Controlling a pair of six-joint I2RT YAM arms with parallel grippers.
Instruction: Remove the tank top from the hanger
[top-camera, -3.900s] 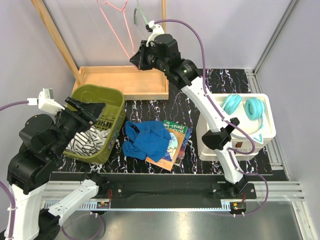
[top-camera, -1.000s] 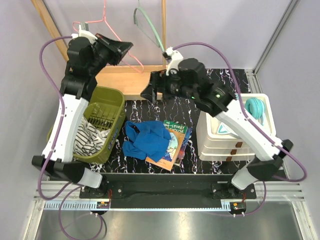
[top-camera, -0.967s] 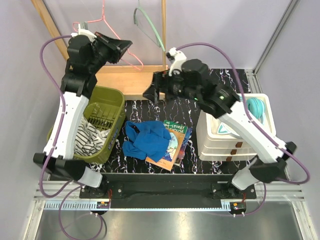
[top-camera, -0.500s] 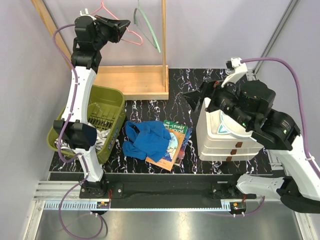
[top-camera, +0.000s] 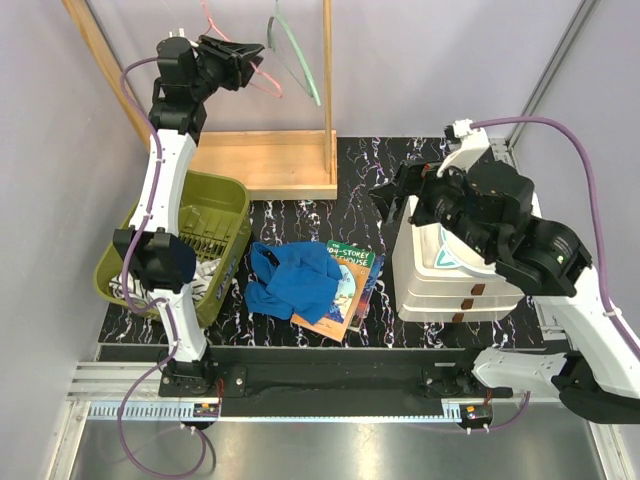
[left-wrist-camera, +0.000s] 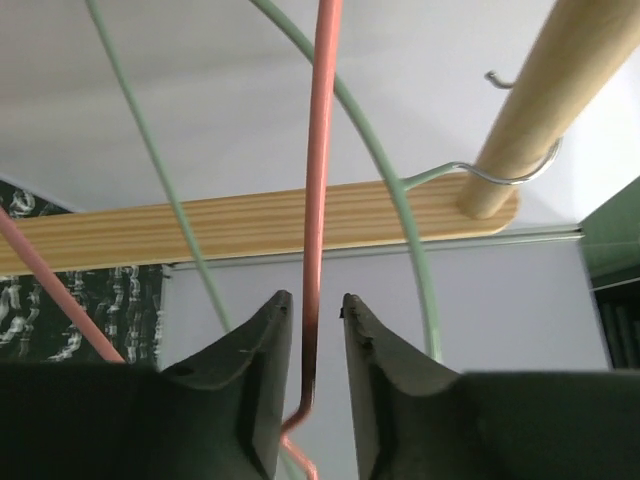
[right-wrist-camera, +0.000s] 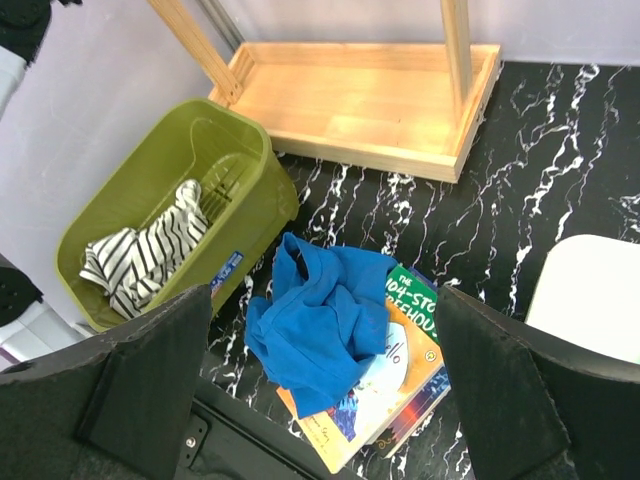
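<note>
The blue tank top (top-camera: 295, 280) lies crumpled on the table, partly over a stack of books (top-camera: 352, 292), off any hanger. High at the back left, my left gripper (top-camera: 250, 50) is at the rack. In the left wrist view its jaws (left-wrist-camera: 315, 300) stand slightly open around the pink hanger's wire (left-wrist-camera: 318, 150), with a thin gap on each side. A green hanger (left-wrist-camera: 400, 170) hooks on the wooden rod (left-wrist-camera: 540, 110) beside it. My right gripper (top-camera: 385, 192) hangs wide open above the table. Its wrist view looks down at the tank top (right-wrist-camera: 320, 320) between the fingers, holding nothing.
A green basket (top-camera: 228, 198) at the left holds a striped garment (right-wrist-camera: 150, 255). The wooden rack base (top-camera: 265, 165) sits at the back. A white drawer unit (top-camera: 450, 290) stands at the right under my right arm. The books (right-wrist-camera: 400, 370) lie under the tank top's right side.
My left arm moved over to the pink hanger at the rack and its jaws have loosened off the wire. My right arm swung from the rack to the right, above the drawers.
</note>
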